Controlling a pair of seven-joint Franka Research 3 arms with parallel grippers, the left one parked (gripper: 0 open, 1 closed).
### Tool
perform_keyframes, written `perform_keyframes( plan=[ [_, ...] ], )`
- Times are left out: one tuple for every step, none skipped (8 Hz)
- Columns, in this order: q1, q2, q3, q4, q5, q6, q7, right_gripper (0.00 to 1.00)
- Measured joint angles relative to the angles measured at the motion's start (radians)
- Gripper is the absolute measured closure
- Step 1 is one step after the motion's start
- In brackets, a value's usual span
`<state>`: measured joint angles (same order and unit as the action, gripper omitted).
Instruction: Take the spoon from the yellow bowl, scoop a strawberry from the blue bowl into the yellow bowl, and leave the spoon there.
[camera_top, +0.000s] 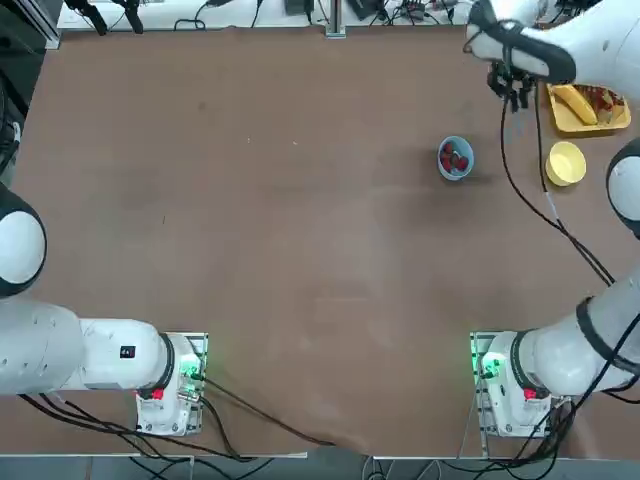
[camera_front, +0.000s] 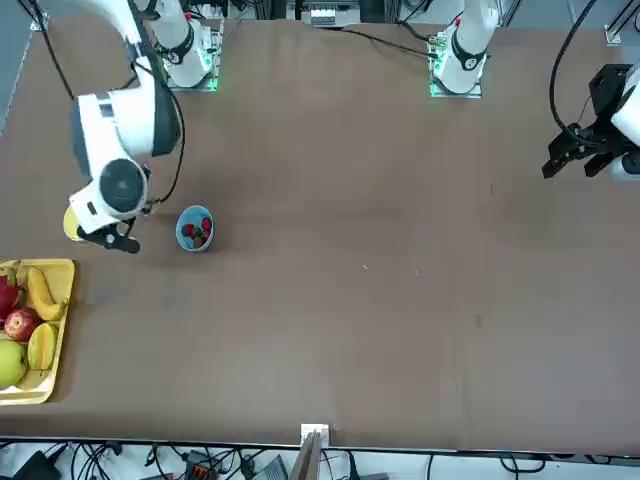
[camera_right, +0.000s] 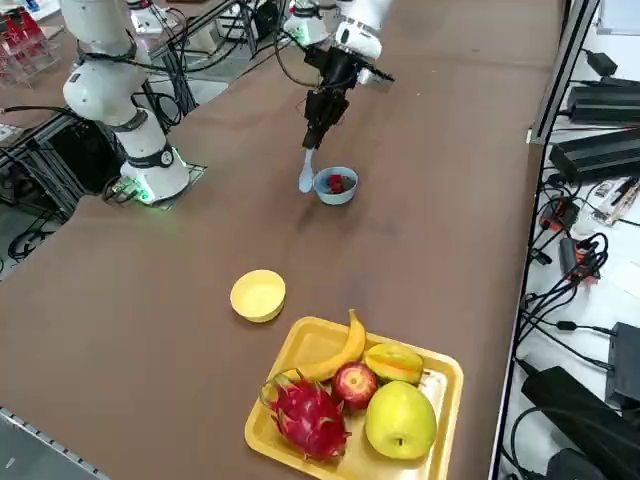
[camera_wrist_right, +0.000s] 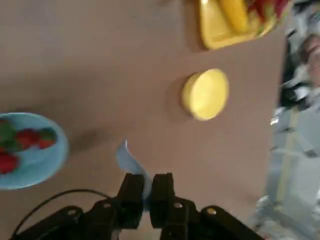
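Looking down from overhead, the blue bowl holds strawberries; the yellow bowl stands apart on the tabletop. In the right side view, the spoon hangs beside the blue bowl; descending off-line could strike its rim. In the wrist view, the claw pinches the spoon; a weak pinch could let it twist under scooping load.

A plain brown tabletop fills most of the top view, with small pale flecks scattered near its middle. A metal rail runs along the bottom edge of that view, and a white surface lies beyond the far edge at the top. In the right side view, black boxes and tangled cables sit along the right, beside the tabletop. Grey floor shows at the lower left.
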<state>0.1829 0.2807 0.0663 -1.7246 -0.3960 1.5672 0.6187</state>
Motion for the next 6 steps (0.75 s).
perform_keyframes(
  plan=[
    [-0.001, -0.006, -0.002, 0.008, 0.080, 0.014, 0.074, 0.89],
    [-0.003, -0.008, -0.002, 0.009, 0.138, 0.034, 0.150, 0.89],
    [-0.004, -0.007, -0.003, 0.009, 0.183, 0.048, 0.218, 0.89],
    [-0.004, -0.008, -0.003, 0.007, 0.226, 0.065, 0.277, 0.89],
    [-0.004, -0.008, -0.003, 0.002, 0.256, 0.085, 0.333, 0.89],
    [-0.004, -0.008, -0.003, -0.008, 0.271, 0.113, 0.393, 0.89]
  ],
)
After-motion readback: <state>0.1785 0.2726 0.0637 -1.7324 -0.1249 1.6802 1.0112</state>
